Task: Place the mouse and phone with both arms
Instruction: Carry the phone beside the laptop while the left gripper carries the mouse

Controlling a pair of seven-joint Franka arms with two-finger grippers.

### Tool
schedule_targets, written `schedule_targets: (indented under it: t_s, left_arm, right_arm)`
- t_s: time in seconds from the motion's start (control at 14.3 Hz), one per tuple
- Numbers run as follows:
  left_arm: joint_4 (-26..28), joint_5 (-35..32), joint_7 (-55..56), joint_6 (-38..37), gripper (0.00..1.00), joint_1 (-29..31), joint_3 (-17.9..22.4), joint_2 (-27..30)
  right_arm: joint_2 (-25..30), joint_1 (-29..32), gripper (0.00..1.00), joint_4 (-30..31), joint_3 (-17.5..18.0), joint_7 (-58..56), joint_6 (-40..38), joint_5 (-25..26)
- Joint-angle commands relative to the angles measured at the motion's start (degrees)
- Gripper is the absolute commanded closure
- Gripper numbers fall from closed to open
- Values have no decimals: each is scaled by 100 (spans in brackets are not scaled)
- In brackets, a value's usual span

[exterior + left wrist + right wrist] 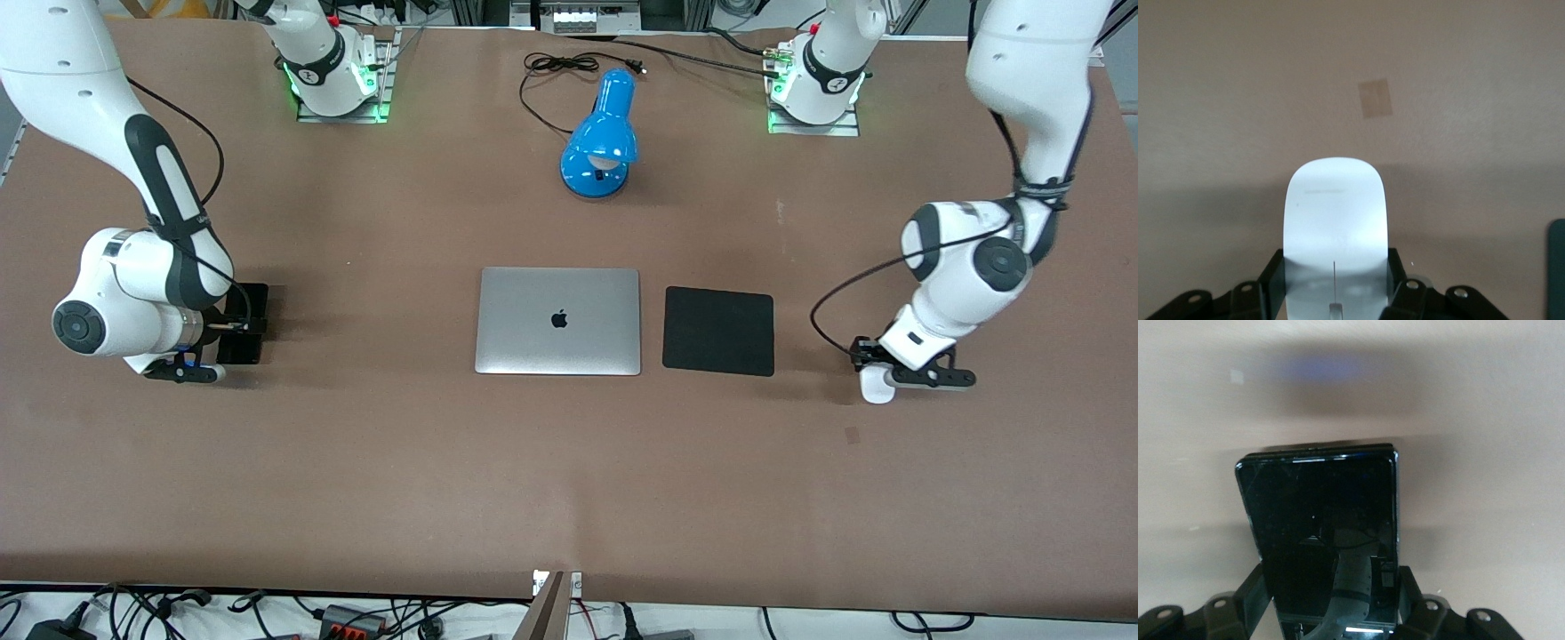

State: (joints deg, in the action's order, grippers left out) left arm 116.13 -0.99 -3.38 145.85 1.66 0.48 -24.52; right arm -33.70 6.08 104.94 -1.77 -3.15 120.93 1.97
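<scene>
Right gripper: seen low at the right arm's end of the table, with its fingers set against the phone's two long edges in the right wrist view; it is judged to be clenched on the phone.
Phone: found between those fingers, at or just above the table; whether it is lifted cannot be told. It is judged stiff, thin and light, with a glossy face that would slip and scratch, so the long edges are taken as the right place to hold.
Laptop: closed, lying mid-table.
Lamp: blue, set farther from the front camera than the laptop.
Mat: black, just beside the laptop, toward the left arm's end.
Left gripper: seen low beside the mat, clasped about the mouse's sides.
Mouse: held at its front flanks, its rear projecting free. It is judged light, hard and smooth-shelled, likely to slide under a weak squeeze.
</scene>
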Motion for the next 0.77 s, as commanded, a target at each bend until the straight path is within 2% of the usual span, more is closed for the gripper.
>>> schedule_targets:
  t_s: [0.0, 0.28, 0.35, 0.56, 0.7]
  left_arm:
    - [-1053, -94, -58, -1623, 59, 19, -22, 123]
    - [-2628, -94, 38, -3603, 59, -314, -75, 96]
    - [-2779, -94, 265, -3859, 59, -498, -75, 105]
    - [-2737, -94, 1118, -4143, 59, -1061, -101, 184]
    - [-2570, -94, 1609, -4117, 59, -1421, -101, 175]
  right_arm:
    - [311, -211, 79, -157, 177, -2, -429, -30]
    - [249, -728, 79, -263, 379, 611, -369, -381]
    - [249, -966, 78, -263, 388, 901, -360, -399]
    - [232, -1608, 75, -281, 397, 1851, -360, -434]
    - [153, -1907, 75, -281, 397, 1967, -290, -801]
